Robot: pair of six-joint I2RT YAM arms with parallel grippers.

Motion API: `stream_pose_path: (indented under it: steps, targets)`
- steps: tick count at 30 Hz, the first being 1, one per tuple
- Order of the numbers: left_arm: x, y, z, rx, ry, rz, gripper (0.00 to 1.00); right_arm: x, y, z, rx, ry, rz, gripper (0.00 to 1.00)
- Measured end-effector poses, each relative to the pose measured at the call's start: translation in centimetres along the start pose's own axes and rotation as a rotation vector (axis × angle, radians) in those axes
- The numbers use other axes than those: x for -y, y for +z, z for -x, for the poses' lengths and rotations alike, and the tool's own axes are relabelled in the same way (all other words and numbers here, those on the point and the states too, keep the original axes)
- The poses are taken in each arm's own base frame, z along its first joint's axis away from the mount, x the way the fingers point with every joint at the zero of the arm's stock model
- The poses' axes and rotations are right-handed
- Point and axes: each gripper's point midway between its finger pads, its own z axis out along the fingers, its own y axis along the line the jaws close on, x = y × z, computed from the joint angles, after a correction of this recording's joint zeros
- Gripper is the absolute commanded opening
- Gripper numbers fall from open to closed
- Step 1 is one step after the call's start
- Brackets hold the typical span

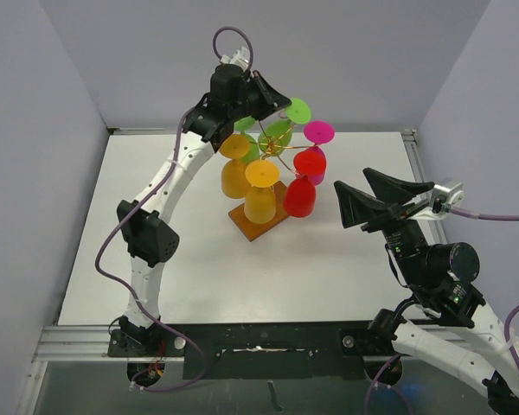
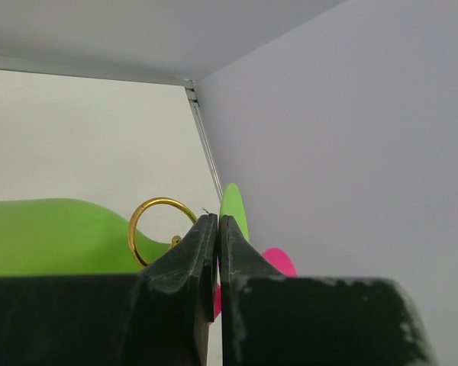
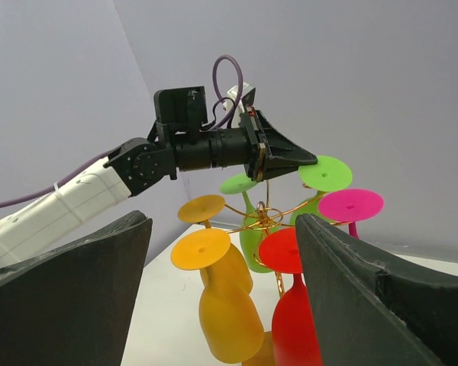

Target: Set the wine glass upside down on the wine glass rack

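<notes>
The left gripper (image 2: pixel 218 229) has its two matte black, scuffed fingers pressed flat together with only a thin edge of glass between them. It hangs over the top of the wine glass rack (image 1: pixel 273 149), its tip gripping the flat round foot of a lime-green wine glass (image 1: pixel 298 111). In its wrist view a gold wire loop (image 2: pixel 164 229) of the rack shows just behind the fingers. A blurred green shape sits to the left of the loop, and a sliver of pink low down is partly hidden by the fingers.

The right gripper (image 1: pixel 376 197) stands to the right of the rack and apart from it. Its broad, wedge-shaped black fingers are spread wide and empty, pointing toward the glasses.

The rack is thin gold wire, with curled arms spreading from a central post on a brown wooden base (image 1: pixel 258 226). Smooth, opaque glasses hang from it, bowls down and feet up: two yellow-orange glasses (image 1: pixel 261 203), a red glass (image 1: pixel 299 197), a magenta glass (image 1: pixel 319 132) and several green ones. The green ones overlap behind the wire, so their number is hard to make out. Which hanging glass the task means cannot be told.

The rack stands toward the back of a matte white table (image 1: pixel 346 277), boxed in by plain pale grey-lilac walls. A metal rail (image 1: pixel 242 341) runs along the near edge. The hanging bowls hide most of the wooden base.
</notes>
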Motion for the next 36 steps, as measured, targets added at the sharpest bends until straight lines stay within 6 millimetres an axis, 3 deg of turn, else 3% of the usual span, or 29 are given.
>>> stream_pose_path:
  steps: [12,36]
  targets:
    - [-1.8,1.6,-0.1,0.013,0.0,0.052,0.0,0.0,0.0,0.0,0.0,0.0,0.0,0.78]
    - [-3.0,1.2,1.4,0.105,0.036,0.133,0.0,0.0,0.0,-0.1,-0.002,0.003,0.0,0.78]
